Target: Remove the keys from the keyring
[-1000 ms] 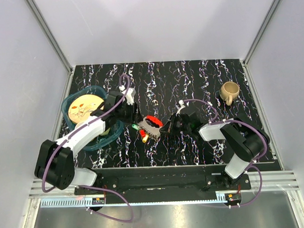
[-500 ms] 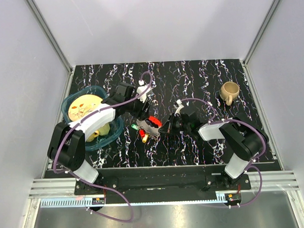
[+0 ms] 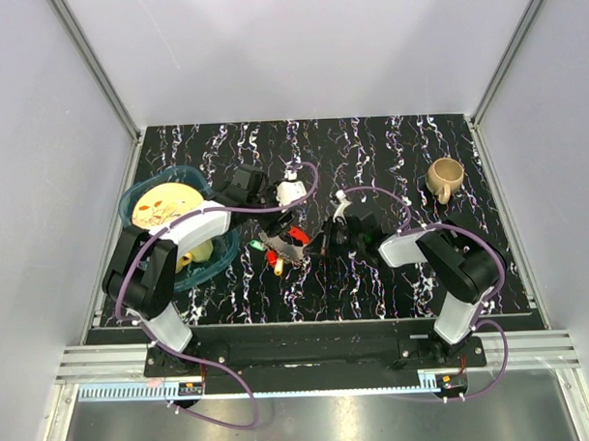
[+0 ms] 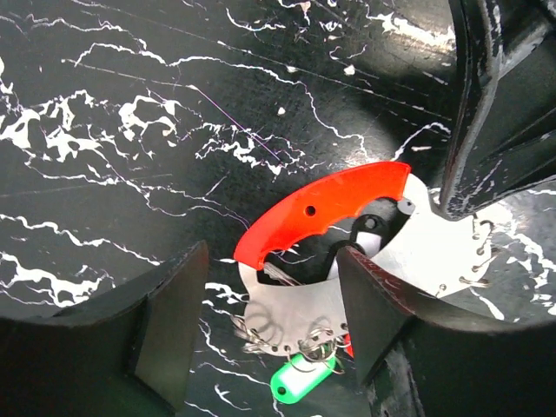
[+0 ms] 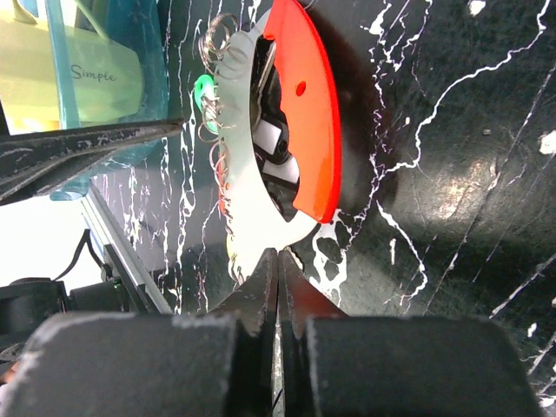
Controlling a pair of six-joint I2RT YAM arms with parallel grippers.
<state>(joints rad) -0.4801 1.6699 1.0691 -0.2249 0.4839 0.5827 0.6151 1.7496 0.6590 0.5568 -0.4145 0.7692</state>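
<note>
Keyring [image 3: 288, 242] lies at the middle of the desk [image 3: 389, 149], keys [image 3: 273, 260] clustered at its left edge. Left claw [image 4: 271, 317] gapes wide, straddling the keyring. Right claw [image 5: 278, 261] is pinched closed, tips touching the grey rim

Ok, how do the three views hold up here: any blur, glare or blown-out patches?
Top view: evenly lit, sharp, but the keyring is tiny. Left wrist view: keyring crisp, the left fingers dark and featureless. Right wrist view: the right fingers soft and out of focus, a blown-out white patch at lower left.
</note>
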